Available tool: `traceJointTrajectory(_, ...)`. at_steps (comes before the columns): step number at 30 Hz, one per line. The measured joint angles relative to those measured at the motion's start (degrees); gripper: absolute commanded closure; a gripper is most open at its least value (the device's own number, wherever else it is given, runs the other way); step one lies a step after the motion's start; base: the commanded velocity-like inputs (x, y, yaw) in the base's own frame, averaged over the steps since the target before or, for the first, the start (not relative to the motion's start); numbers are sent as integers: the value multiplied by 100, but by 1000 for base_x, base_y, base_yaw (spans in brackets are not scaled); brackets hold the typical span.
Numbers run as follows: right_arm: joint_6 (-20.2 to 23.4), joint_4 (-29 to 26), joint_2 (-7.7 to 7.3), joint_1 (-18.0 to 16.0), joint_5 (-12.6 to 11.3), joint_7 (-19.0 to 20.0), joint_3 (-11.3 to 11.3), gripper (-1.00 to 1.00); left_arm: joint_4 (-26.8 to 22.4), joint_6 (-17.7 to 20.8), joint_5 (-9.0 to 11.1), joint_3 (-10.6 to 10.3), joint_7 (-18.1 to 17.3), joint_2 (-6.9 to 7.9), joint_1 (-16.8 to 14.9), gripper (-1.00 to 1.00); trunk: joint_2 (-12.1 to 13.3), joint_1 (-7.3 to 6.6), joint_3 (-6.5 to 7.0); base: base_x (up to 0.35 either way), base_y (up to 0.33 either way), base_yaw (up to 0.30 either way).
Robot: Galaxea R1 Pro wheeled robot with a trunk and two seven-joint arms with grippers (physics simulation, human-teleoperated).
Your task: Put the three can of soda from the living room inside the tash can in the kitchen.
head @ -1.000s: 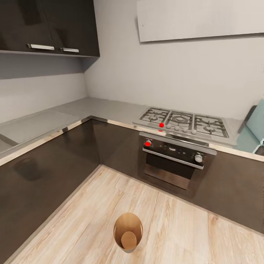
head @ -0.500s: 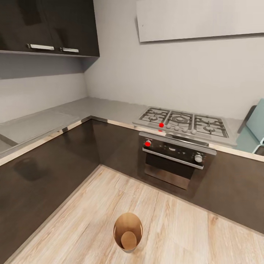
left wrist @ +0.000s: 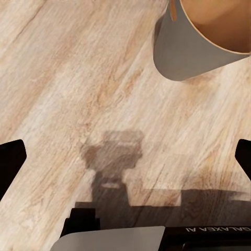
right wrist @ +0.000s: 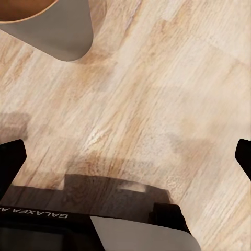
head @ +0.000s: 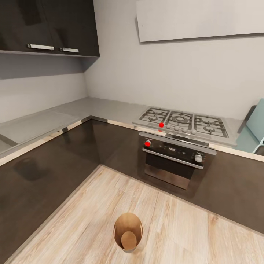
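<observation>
Head view, L to R: dark upper cabinets (head: 49,27) w/ 2 metal handles top L, grey countertop (head: 44,121) running along the L wall and round the corner, dark glossy base cabinets (head: 47,176) below it. Past the corner, a steel gas hob (head: 182,123) sits on the counter w/ a black oven (head: 176,161) directly under it; a red knob and a white one on the oven front. A pale panel (head: 200,18) hangs on the wall above. Pale-blue appliance (head: 256,126) at the far R edge, cut off.

The tash can (head: 128,232) stands upright on the pale wood floor (head: 91,216), low centre of the frame, well apart from the cabinets; brown inside, no cans visible in it.

Left wrist view: left gripper (left wrist: 125,157) spread wide, black fingertips at opp. edges, nothing between them, just floor and the robot's shadow. Bin's grey wall near.

Right wrist view: right gripper (right wrist: 125,157) likewise wide, empty, over floor; bin's grey side near.
</observation>
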Motion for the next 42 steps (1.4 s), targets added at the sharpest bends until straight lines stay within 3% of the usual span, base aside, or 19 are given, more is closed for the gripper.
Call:
traceJointTrajectory(24,0,6,0,0,-5,-1,50,-100,26,-87,0,-2,2,0,0,-100,0,0,0,0,14,0)
traceJointTrajectory(29,0,8,0,0,-6,-1,73,-100,26,-87,0,-7,147,-2,-2,-100,0,0,0,15,96,0)
traceJointTrajectory(42,0,9,0,0,-7,-1,79,-100,26,-97,0,-9,268,0,-3,-100,0,0,0,158,59,0)
